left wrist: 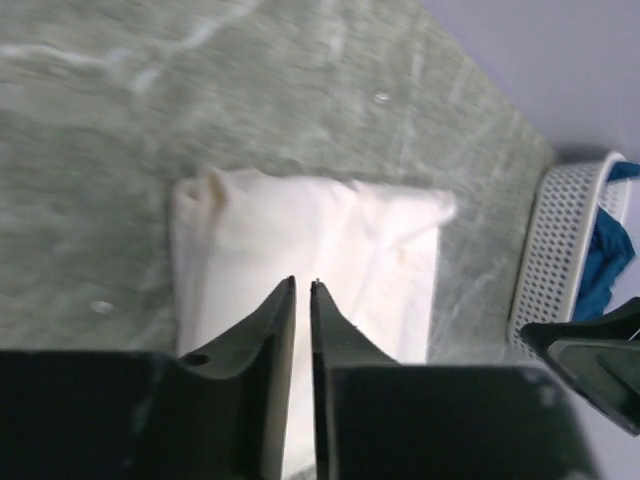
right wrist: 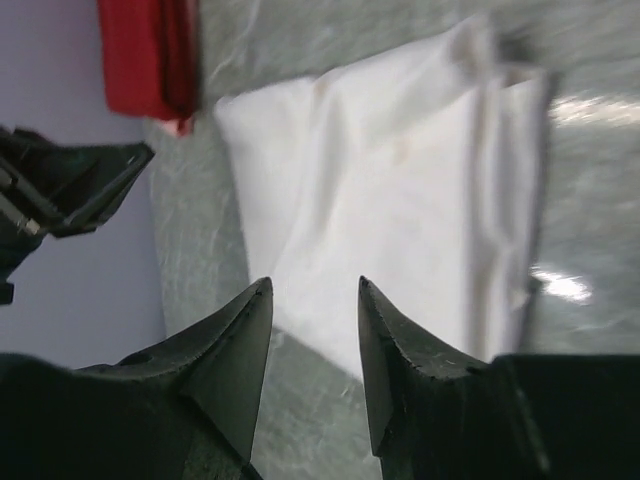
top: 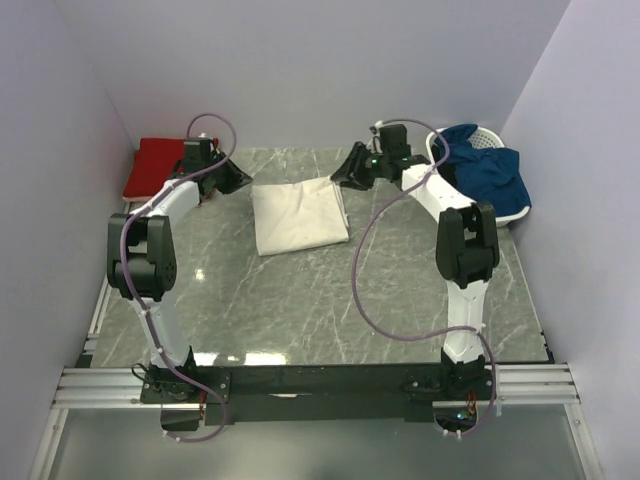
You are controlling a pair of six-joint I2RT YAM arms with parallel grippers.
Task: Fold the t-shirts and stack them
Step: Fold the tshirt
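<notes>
A cream t-shirt (top: 299,217) lies folded into a rectangle on the marble table at the back middle; it also shows in the left wrist view (left wrist: 310,260) and the right wrist view (right wrist: 400,190). A red t-shirt (top: 153,163) lies folded at the back left corner, also in the right wrist view (right wrist: 145,55). My left gripper (top: 238,176) hovers just left of the cream shirt, jaws shut and empty (left wrist: 303,283). My right gripper (top: 345,172) hovers at the shirt's right edge, jaws open and empty (right wrist: 315,285). A pale pink shirt peeks out from under the red one.
A white slatted basket (top: 440,150) at the back right holds a blue garment (top: 490,170) that hangs over its rim; the basket also shows in the left wrist view (left wrist: 560,250). Lilac walls close in the table on three sides.
</notes>
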